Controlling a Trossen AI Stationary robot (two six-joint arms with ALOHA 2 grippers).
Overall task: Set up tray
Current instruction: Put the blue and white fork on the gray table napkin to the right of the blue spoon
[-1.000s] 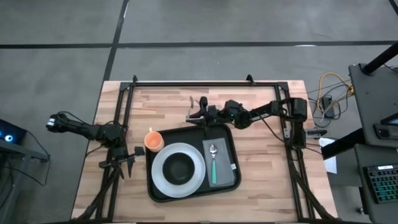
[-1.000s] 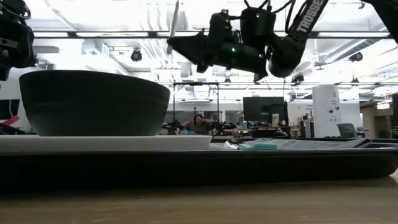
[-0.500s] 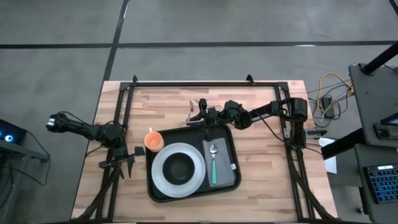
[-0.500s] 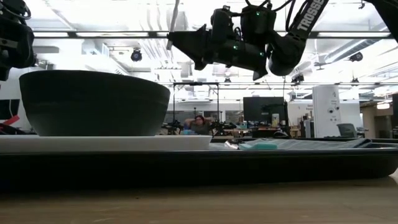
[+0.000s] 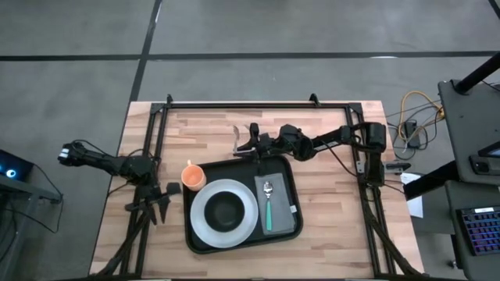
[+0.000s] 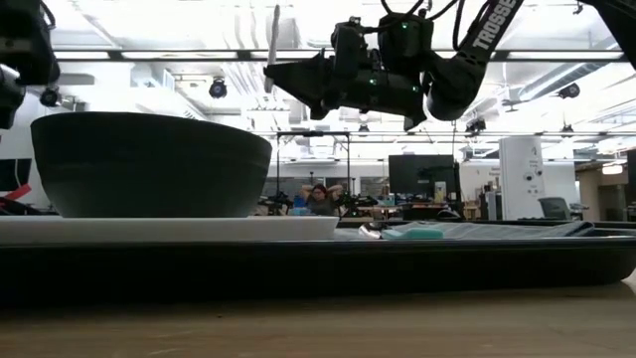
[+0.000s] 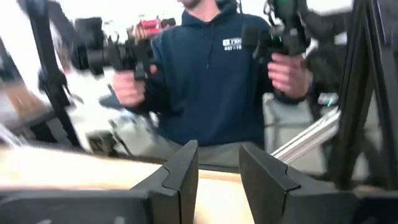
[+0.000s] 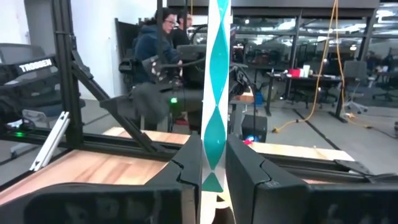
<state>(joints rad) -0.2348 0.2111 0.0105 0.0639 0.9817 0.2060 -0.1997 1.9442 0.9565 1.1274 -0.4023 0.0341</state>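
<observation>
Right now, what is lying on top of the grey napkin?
A teal-handled spoon lies on the napkin inside the tray. Whatever is under the napkin cannot be seen.

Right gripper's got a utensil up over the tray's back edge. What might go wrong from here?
1. The right gripper pinches only the teal handle of a utensil held upright high above the tray; it may swivel or slip.
2. The napkin already holds a spoon, which a careless placement could knock.
3. The orange cup stands close.
</observation>
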